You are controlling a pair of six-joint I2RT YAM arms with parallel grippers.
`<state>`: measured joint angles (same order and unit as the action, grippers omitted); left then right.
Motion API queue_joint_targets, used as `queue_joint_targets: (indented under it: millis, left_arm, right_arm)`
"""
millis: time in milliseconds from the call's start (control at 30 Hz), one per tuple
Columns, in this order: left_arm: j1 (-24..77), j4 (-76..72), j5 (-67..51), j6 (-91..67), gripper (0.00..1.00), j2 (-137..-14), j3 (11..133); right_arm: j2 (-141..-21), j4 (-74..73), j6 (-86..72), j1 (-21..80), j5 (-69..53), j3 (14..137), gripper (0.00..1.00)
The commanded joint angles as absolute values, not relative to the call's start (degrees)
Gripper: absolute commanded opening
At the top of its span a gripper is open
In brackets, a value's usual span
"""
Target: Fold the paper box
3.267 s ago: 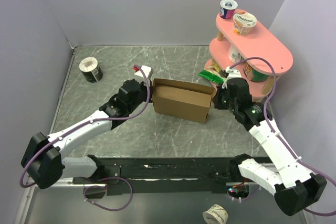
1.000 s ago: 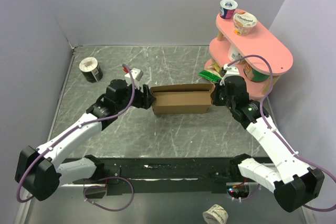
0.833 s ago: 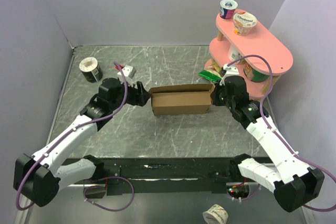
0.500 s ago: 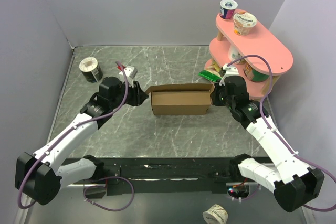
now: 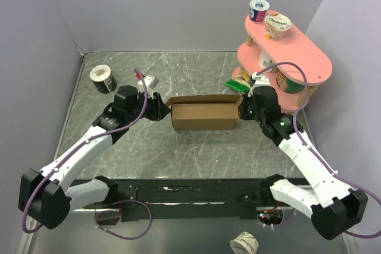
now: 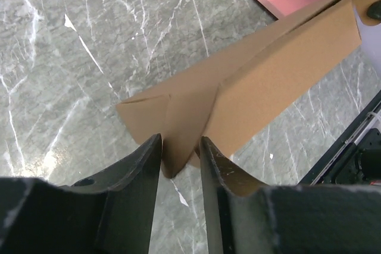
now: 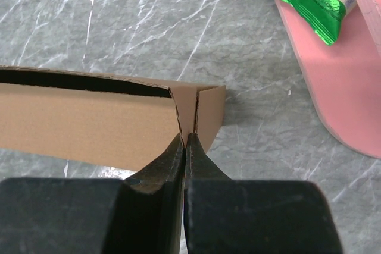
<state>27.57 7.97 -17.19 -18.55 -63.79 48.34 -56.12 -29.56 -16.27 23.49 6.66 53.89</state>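
Observation:
The paper box (image 5: 202,116) is a shallow brown cardboard box, open on top, lying lengthwise mid-table. My left gripper (image 5: 162,110) is at its left end. In the left wrist view the folded end flap of the paper box (image 6: 280,69) sits between the left gripper (image 6: 180,147) fingers, which are still apart. My right gripper (image 5: 243,111) is at the right end. The right wrist view shows the right gripper (image 7: 186,138) pinched on the thin upright end flap of the paper box (image 7: 89,123).
A pink two-tier shelf (image 5: 300,57) stands at the back right, close behind the right arm, with two yogurt cups (image 5: 258,10) on top. A green packet (image 5: 238,85) lies at its foot. A dark cup (image 5: 102,78) sits at the back left. Grey walls enclose the table.
My left gripper has opened and is now around the box's left end flap, which has swung outward to the left. The right gripper and the box's right end have stayed put.

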Motion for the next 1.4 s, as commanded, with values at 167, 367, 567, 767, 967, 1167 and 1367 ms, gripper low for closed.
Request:
queue_joint_targets:
  millis: [167, 367, 567, 767, 967, 1167, 1367]
  left_arm:
    - [27.42, 6.68, -17.75, -17.84, 0.35, -63.54, 52.47]
    - [27.42, 5.54, -19.51, -17.49, 0.26, -64.6, 53.0]
    - [27.51, 5.27, -20.04, -17.58, 0.12, -65.74, 53.26]
    - [27.6, 4.57, -19.69, -18.54, 0.01, -66.53, 53.52]
    - [27.6, 6.32, -18.46, -19.25, 0.01, -68.2, 55.37]
    - [27.6, 7.47, -18.02, -19.16, 0.01, -68.82, 56.43]
    - [27.6, 7.82, -17.93, -19.25, 0.01, -69.43, 56.51]
  right_arm:
    - [-55.81, -25.66, -16.61, 24.43, 10.37, 53.26, 0.0]
    - [-56.42, -25.14, -16.09, 25.22, 11.42, 52.47, 0.0]
    - [-56.51, -23.73, -16.17, 25.84, 12.21, 51.24, 0.0]
    - [-57.48, -22.59, -15.47, 28.03, 14.5, 49.66, 0.0]
    - [-58.36, -22.85, -14.42, 29.44, 16.87, 49.75, 0.0]
    - [-57.66, -22.94, -13.18, 29.44, 18.28, 48.87, 0.0]
    - [-58.27, -21.89, -14.24, 29.53, 17.58, 46.5, 0.0]
